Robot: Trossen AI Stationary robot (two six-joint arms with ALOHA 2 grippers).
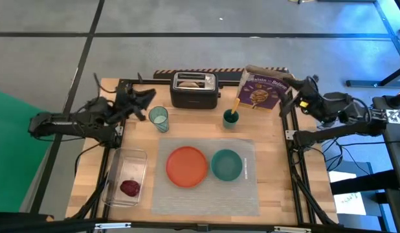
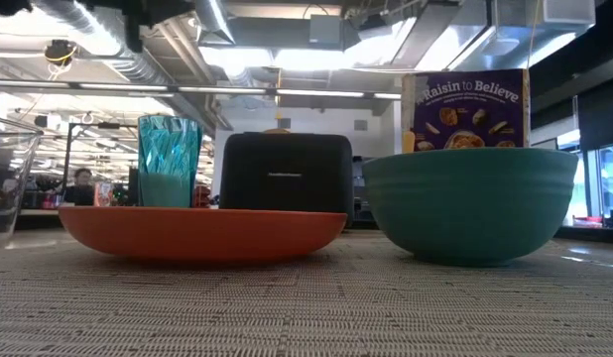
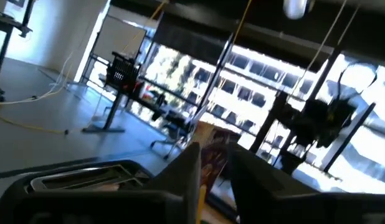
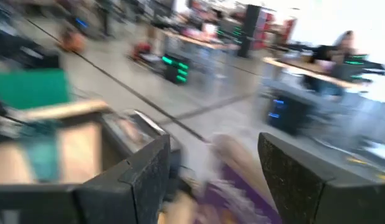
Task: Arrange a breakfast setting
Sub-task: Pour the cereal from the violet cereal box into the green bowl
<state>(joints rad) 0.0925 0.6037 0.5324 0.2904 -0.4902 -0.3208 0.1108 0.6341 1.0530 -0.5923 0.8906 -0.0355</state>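
Note:
The grey placemat (image 1: pixel 248 188) lies at the table's near middle. The orange plate (image 1: pixel 186 166) and the teal bowl (image 1: pixel 226 164) rest on it side by side. The clear bluish tumbler (image 1: pixel 159 119) stands upright behind the mat. The orange-handled spoon (image 1: pixel 236 105) stands in a small teal cup (image 1: pixel 231 118). A bagel half (image 1: pixel 193 82) sits in the toaster's slot. The dark red fruit (image 1: pixel 129 188) lies in a clear container (image 1: pixel 136 158). My left gripper (image 1: pixel 147 97) is open and empty, raised left of the toaster. My right gripper (image 1: pixel 292 89) is open and empty beside the cereal box.
The black toaster (image 1: pixel 195 94) and the purple cereal box (image 1: pixel 265 88) stand along the far edge. The arms' black frames run down both sides of the table. Bare wood shows between the tumbler and the small cup, and right of the mat.

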